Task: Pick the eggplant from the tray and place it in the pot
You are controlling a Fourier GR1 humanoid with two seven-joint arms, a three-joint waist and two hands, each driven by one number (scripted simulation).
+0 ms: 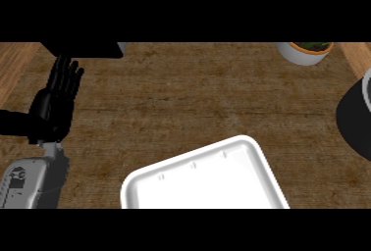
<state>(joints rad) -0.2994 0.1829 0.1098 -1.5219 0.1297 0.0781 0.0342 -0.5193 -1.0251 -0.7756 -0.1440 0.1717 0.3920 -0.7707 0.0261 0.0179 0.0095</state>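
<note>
A white tray (210,179) lies at the lower middle of the head view, and I see nothing on its visible part. No eggplant shows anywhere. At the right edge a dark round shape (355,122) with a pale rim is cut off by the frame; it looks like the pot. My left hand (58,95) rests at the left side, fingers straight and pointing up, holding nothing, well left of the tray. My right hand is out of view.
A white planter with green leaves (305,51) stands at the top right. A dark object (83,49) sits at the top left above my left hand. Lighter wood strips border the brown counter at both sides.
</note>
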